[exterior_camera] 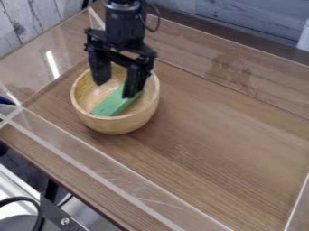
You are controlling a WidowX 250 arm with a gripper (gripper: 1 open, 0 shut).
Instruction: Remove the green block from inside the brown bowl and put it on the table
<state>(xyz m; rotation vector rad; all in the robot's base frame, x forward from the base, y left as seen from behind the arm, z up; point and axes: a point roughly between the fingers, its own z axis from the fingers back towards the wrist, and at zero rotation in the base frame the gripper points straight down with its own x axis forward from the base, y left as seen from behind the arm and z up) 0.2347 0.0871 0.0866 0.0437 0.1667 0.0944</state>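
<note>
The brown bowl sits on the table at the left of the camera view. Inside it lies the green block, partly hidden behind the gripper. My gripper points straight down over the bowl's hollow, open, its two black fingers straddling the upper end of the block. Nothing is held between them. Whether the fingertips touch the block I cannot tell.
Clear acrylic walls edge the tabletop at the front left and along the back. A small clear folded piece stands at the back left corner behind the arm. Bare wood stretches to the right of the bowl.
</note>
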